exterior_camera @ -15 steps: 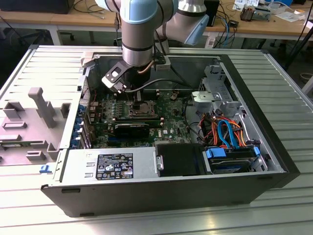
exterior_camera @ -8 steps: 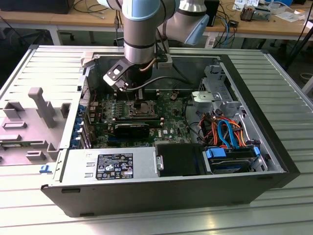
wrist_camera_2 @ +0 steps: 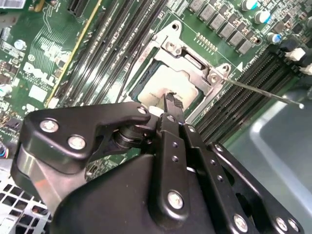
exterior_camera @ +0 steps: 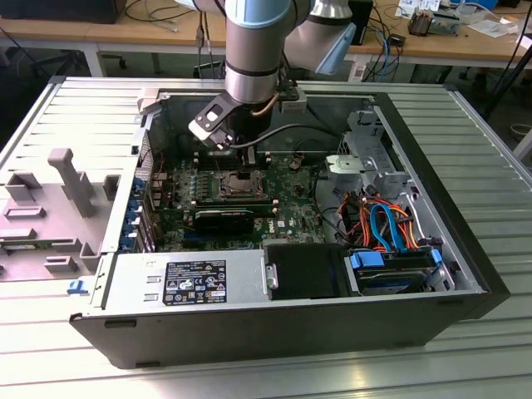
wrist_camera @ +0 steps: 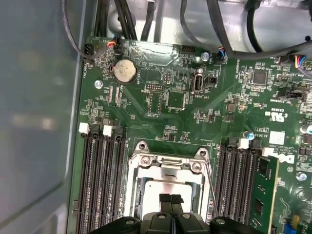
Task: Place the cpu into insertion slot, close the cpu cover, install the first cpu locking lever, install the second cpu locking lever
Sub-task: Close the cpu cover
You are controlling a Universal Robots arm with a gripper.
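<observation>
First wrist view: the matte black gripper (wrist_camera: 170, 200), fingertips pressed together on nothing, hangs over the dull silver, flat square cpu (wrist_camera: 158, 191). The cpu sits in the silver-rimmed square insertion slot (wrist_camera: 138, 187), with the thin stamped-metal cpu cover (wrist_camera: 168, 163) lying flat around it. Long black memory slots (wrist_camera: 102, 175) flank the socket on the glossy green circuit board (wrist_camera: 185, 112). Second wrist view: a thin steel locking lever (wrist_camera_2: 263, 92) juts free across the memory slots. Exterior view: the open grey steel computer case (exterior_camera: 416, 125) rests on a ribbed metal counter (exterior_camera: 249, 378).
</observation>
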